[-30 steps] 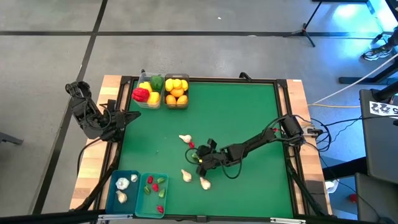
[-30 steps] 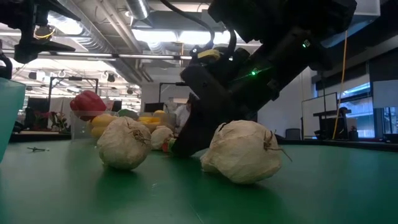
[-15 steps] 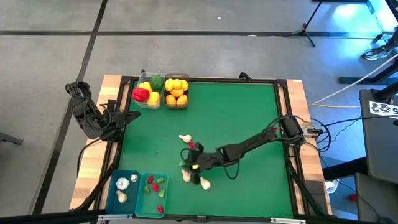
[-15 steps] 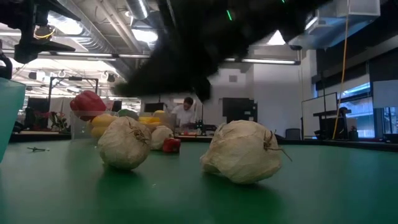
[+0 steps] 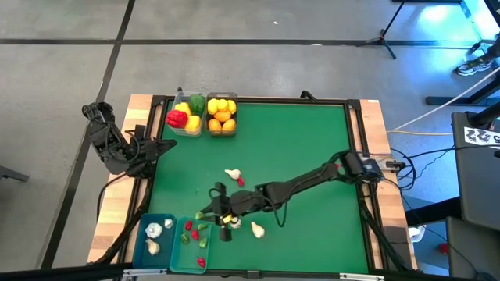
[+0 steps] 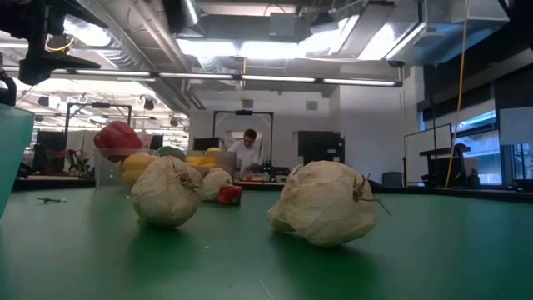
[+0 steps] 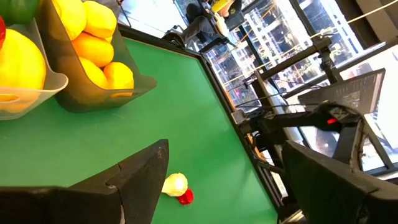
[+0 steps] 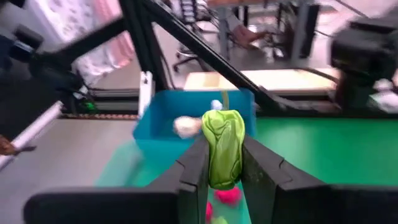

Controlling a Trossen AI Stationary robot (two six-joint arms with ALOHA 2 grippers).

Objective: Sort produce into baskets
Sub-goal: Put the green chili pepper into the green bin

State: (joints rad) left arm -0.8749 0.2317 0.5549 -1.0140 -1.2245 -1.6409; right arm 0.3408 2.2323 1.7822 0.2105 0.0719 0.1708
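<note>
A small green chili (image 8: 222, 146) stands between the fingers of my right gripper (image 5: 208, 212), which is shut on it above the table's near left part, beside the teal basket of chilies (image 5: 205, 243). The second teal basket (image 5: 144, 242) holds garlic. Garlic bulbs (image 5: 232, 173) (image 5: 256, 229) and a red chili (image 5: 241, 182) lie on the green mat. Two clear baskets at the far edge hold peppers (image 5: 186, 115) and lemons and oranges (image 5: 222, 115). My left gripper (image 5: 160, 144) waits open at the table's left edge. My right gripper pinches the green chili's lower half (image 8: 214, 168) between its two fingers (image 8: 194, 167). The fingers reach nearly level from the table's right side. The chili stands upright in the hold, its stem end (image 8: 224, 102) up, lifted clear of the mat.
In the low view two garlic bulbs (image 6: 166, 192) (image 6: 325, 202) rest on the mat close to the camera, with a red chili (image 6: 229, 194) behind them. A person shows in the room beyond the far edge. The mat's right part is bare green.
My right gripper has risen off the mat from among the garlic bulbs and gone toward the table's left and near edge, to beside the teal baskets, taking the green chili up with it. It has left the low view. The garlic bulbs stay where they were.
</note>
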